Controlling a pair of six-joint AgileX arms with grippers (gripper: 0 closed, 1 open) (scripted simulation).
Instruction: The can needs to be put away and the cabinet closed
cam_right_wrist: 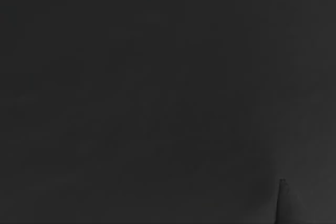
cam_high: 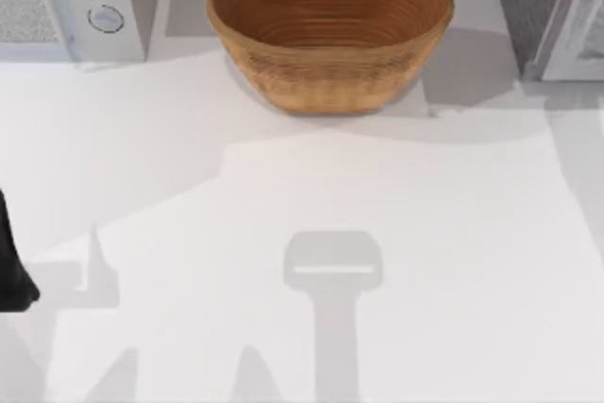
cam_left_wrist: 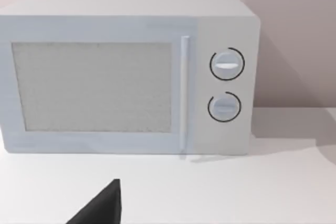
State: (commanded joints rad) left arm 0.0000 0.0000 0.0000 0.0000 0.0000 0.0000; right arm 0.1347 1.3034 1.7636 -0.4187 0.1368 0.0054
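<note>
A rendered kitchen-like setting: a white microwave (cam_left_wrist: pixel 128 74) with two dials stands on the plain white desk (cam_high: pixel 302 233), a wicker basket (cam_high: pixel 330 30) just beside it.

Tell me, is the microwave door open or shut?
Shut. In the left wrist view the microwave door sits flat against its front, with the handle beside the two dials and no gap showing.

Top cam sits above the worktop (cam_high: pixel 311 195) looking down at a slant, wicker basket (cam_high: pixel 330 30) at the upper middle of the frame, microwave (cam_high: pixel 71 2) clipped in the upper left. Left wrist cam is low and level, facing that same microwave (cam_left_wrist: pixel 126 72) front-on and pretty close, so those two views share it. Right wrist cam is just dark
</note>
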